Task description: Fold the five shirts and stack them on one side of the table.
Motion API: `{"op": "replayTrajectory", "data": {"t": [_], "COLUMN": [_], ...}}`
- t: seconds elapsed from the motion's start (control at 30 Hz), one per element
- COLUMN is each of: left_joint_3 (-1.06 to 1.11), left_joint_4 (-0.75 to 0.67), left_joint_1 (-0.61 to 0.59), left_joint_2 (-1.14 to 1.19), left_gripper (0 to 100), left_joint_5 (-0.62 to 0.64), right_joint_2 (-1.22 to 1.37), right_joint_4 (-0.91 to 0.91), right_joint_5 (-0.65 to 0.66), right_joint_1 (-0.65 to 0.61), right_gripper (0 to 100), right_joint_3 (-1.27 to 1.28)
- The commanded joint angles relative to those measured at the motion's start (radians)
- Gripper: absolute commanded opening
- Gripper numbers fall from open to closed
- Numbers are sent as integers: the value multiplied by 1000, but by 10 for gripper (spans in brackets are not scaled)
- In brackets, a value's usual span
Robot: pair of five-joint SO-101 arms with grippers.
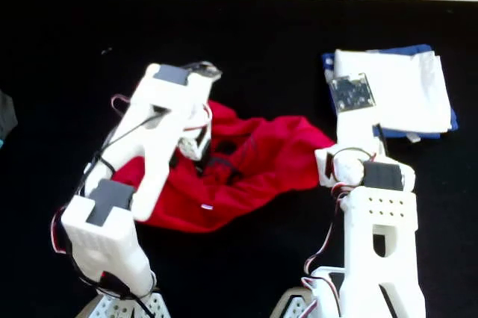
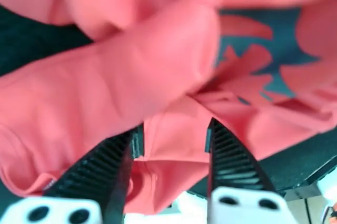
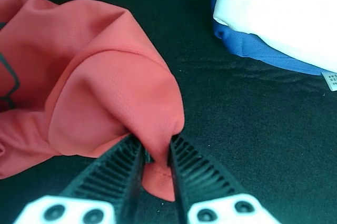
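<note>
While your right claw (image 3: 157, 144) is pinched shut on a corner of the red shirt (image 1: 258, 161), at that heap's 3 o'clock edge, no fold has been made. I judge you are at the spreading-out step, since the garment is bunched rather than flat. Your left claw (image 2: 174, 132) sits over the shirt's 9 o'clock side with its jaws partly apart. Red cloth lies between and beneath them, but nothing shows that they grip it.

The shirt lies mid-bench (image 1: 246, 42), its long axis running from 8 o'clock to 2 o'clock and the pinched corner pointing to 3 o'clock. I cannot tell which end is collar and which is hem.

Next, you likely need the left claw to close on an opposite edge. Then draw the two claws apart so the cloth lies flat before any fold.

Farther off, at 1 o'clock, the white shirt (image 1: 403, 90) lies folded on the blue shirt (image 3: 258, 53), apart from the red one. That is your stack.
</note>
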Motion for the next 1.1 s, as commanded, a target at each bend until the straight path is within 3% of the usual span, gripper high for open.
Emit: {"op": "replayTrajectory", "data": {"t": [0.0,0.37,0.43,0.53,0.73,1.07], "left_joint_3": [-77,-58,-64,-104,-240,-633], "left_joint_4": [-5,-3,11,64,169,253], "left_joint_1": [-36,-30,-30,-30,-39,-271], "left_joint_2": [15,108,97,51,-77,-245], "left_gripper": [199,194,155,0,8,8], "left_joint_5": [5,3,3,6,3,3], "right_joint_2": [-28,-28,-28,-28,-28,-25], "right_joint_4": [5,1,1,-1,-38,7], "right_joint_5": [-6,-6,-6,-6,-11,-11], "right_joint_1": [-12,-12,-12,-12,-8,-13], "right_gripper": [5,5,5,5,5,5], "right_joint_3": [-2,-2,-2,-2,-7,-332]}}
